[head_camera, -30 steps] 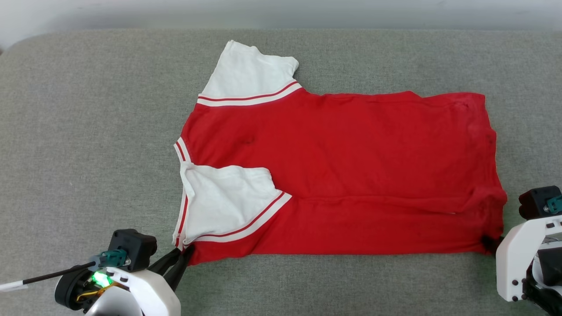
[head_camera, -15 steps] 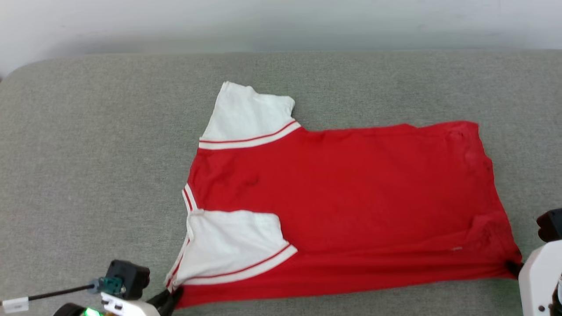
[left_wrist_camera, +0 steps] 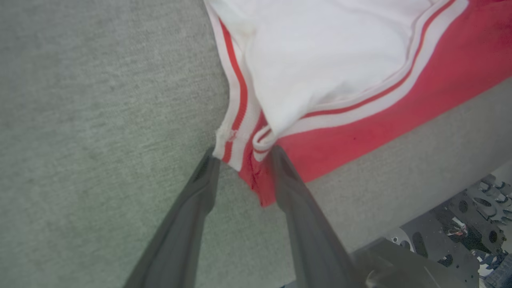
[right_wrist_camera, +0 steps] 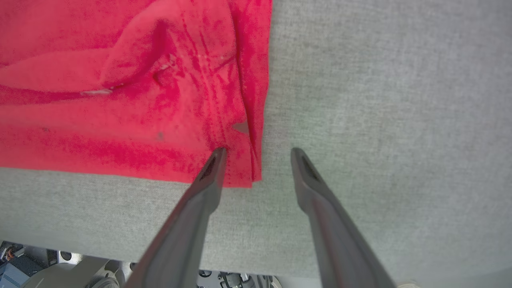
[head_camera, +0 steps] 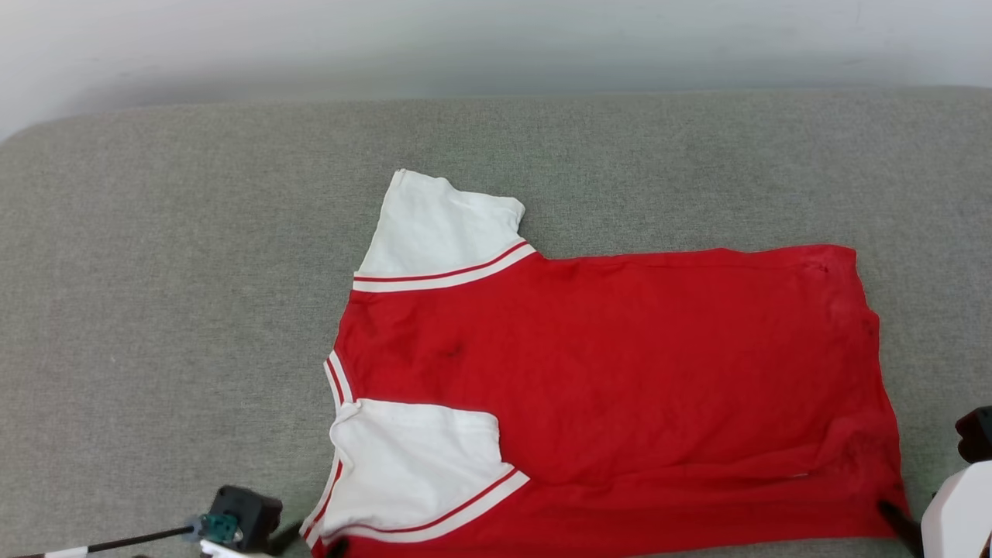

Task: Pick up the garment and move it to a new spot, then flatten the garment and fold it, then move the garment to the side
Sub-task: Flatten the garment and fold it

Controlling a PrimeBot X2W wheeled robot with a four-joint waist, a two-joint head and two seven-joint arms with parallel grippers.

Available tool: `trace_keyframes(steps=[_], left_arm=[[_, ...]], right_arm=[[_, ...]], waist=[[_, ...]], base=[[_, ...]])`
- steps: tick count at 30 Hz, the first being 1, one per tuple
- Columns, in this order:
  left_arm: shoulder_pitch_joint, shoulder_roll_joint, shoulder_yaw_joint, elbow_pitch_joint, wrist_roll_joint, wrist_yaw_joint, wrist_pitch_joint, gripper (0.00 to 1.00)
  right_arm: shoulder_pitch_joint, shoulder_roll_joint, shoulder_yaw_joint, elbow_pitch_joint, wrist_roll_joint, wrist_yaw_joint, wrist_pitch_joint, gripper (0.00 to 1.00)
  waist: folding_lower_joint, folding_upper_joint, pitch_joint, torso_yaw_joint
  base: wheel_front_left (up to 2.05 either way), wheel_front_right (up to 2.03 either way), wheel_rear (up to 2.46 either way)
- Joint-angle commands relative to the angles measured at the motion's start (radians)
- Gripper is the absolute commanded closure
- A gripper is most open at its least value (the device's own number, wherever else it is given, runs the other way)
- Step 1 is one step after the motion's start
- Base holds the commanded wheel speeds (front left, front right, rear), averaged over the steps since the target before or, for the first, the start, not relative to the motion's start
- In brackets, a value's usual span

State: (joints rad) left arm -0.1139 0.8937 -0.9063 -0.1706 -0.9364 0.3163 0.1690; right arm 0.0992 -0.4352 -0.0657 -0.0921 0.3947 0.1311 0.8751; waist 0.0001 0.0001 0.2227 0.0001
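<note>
Released since a second ago, the thin red white-sleeved jersey (head_camera: 620, 372) lies flat on the grey fabric tabletop (head_camera: 194, 271) for folding, our left end effector (left_wrist_camera: 243, 153) and right end effector (right_wrist_camera: 258, 151) parted, empty, at its near corners.

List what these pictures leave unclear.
Underside of the garment: head view, covered by its own fabric.
Part of its near hem: head view, cut by the bottom edge.
The dark mark, stain or crease: head view, too small.
Whether the left gripper touches the corner: left wrist view, blurred.
Whether a finger of the right gripper rests on the hem: right wrist view, overlap hides it.
</note>
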Motion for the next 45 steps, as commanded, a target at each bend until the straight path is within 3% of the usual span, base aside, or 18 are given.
trace_keyframes(steps=[1,7,14,23,27,32,37,45], left_arm=[[-0.02,-0.011,0.013,0.011,0.008,-0.003,-0.027,0.0],[-0.053,-0.049,0.083,0.034,0.042,-0.001,-0.192,0.0],[-0.081,-0.098,0.156,0.039,0.089,0.016,-0.375,0.0],[-0.048,-0.241,0.331,-0.004,0.216,0.045,-0.435,0.0],[-0.003,-0.315,0.434,-0.024,0.294,0.008,-0.436,0.0],[0.012,-0.356,0.528,-0.012,0.362,-0.071,-0.434,0.0],[-0.035,-0.325,0.566,0.049,0.362,-0.142,-0.42,0.0],[-0.277,-0.195,0.534,0.125,0.361,-0.262,-0.179,0.0]], right_arm=[[-0.007,0.006,0.0,0.0,0.004,-0.001,-0.018,0.0],[-0.049,0.003,-0.006,-0.03,-0.004,-0.001,-0.125,0.0],[-0.106,0.039,-0.021,-0.088,-0.03,-0.001,-0.377,0.0],[-0.105,0.162,-0.058,-0.141,-0.086,-0.001,-0.706,0.0],[-0.087,0.209,-0.058,-0.137,-0.103,-0.001,-0.796,0.0],[-0.085,0.256,-0.046,-0.111,-0.103,-0.001,-0.854,0.0],[-0.105,0.286,-0.039,-0.103,-0.101,-0.001,-0.914,0.0],[-0.144,0.314,-0.033,-0.147,-0.102,-0.001,-0.918,0.0]], waist=[[-0.0001,-0.0001,-0.003,0.001],[-0.0001,-0.0001,-0.036,-0.002],[-0.0001,-0.0001,-0.083,-0.007],[-0.0001,-0.0001,-0.104,-0.017],[-0.0001,-0.0001,-0.105,-0.027],[-0.0001,-0.0001,-0.089,-0.052],[-0.0001,-0.0001,-0.056,-0.095],[-0.0001,-0.0001,0.068,-0.187]], base=[[0.0,0.0,0.0],[0.0,0.0,0.0],[0.0,0.0,0.0],[0.0,0.0,0.0],[0.0,0.0,0.0],[0.0,0.0,0.0],[0.0,0.0,0.0],[0.0,0.0,0.0]])
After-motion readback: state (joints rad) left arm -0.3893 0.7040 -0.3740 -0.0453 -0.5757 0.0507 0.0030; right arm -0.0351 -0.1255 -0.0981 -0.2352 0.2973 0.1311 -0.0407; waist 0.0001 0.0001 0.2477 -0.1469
